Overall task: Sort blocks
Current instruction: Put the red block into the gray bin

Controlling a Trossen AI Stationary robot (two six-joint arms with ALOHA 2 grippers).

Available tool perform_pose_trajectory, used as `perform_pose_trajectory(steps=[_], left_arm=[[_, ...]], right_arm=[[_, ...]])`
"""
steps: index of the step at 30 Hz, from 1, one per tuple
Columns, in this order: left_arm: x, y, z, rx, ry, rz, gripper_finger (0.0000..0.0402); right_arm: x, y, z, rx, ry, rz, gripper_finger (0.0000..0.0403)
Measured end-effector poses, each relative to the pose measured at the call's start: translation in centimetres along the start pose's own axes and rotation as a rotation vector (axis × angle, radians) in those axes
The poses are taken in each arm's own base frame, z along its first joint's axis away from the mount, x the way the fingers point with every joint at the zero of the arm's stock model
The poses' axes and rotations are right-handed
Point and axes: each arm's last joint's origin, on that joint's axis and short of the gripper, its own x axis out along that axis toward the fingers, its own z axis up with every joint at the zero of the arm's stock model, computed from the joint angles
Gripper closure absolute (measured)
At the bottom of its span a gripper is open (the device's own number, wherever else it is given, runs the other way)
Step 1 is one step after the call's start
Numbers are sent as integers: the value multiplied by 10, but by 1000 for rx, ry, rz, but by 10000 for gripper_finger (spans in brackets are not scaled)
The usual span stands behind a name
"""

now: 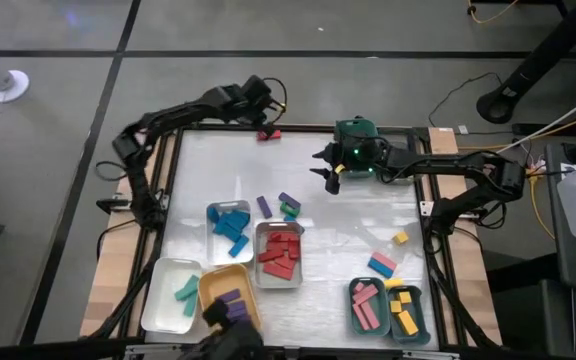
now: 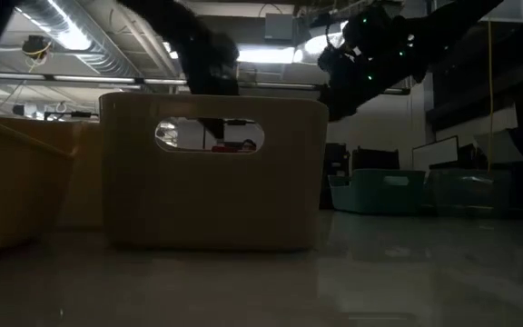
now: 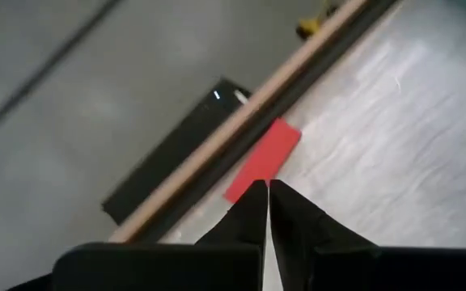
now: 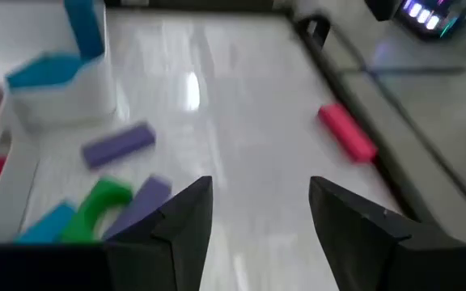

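These blocks look to me light, stiff and smooth on the sides, so I would take each one across its narrow width, at the middle, with a soft squeeze. From the left I count six trays along the near side: a white tray with two teal blocks as far as I can see, an orange tray with some purple ones, partly hidden, a pale tray with several blue ones, a grey tray with a heap of red ones I cannot count, and at the right two teal trays with pink and yellow ones. My left gripper is at the far edge with jaws pressed together on nothing; one red block lies just beyond the tips, against the far rail, which leaves little room for a finger. In the middle lie one loose purple block and a small cluster of purple, green and blue. My right gripper hangs above the table just beyond that cluster, jaws half open and empty. More to the right are a pink and a blue block side by side, and one yellow block
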Motion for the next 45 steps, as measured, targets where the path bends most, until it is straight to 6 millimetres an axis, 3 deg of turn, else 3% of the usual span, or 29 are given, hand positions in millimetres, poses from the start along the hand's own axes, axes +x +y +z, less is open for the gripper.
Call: perform_pose_trajectory(steps=[5, 11, 20, 27, 32, 38, 45], left_arm=[[60, -4, -12, -7, 138, -35, 399], [95, -7, -23, -51, 216, -26, 400], [98, 2, -20, -249, 191, -22, 401], [96, -1, -13, -461, 198, -194, 401], [93, -11, -1, -471, 104, -232, 401], [93, -9, 1, -551, 76, -177, 401], [90, -23, 10, -572, 8, -285, 401]], right_arm=[[-1, 3, -11, 49, 109, 26, 196], [-1, 3, -13, 63, 130, 30, 196], [-1, 3, -12, 63, 127, 29, 196], [-1, 3, -12, 63, 127, 30, 196], [-1, 3, -12, 63, 127, 30, 196], [-1, 4, -14, 65, 146, 34, 196], [-2, 4, -16, 69, 171, 40, 196]])
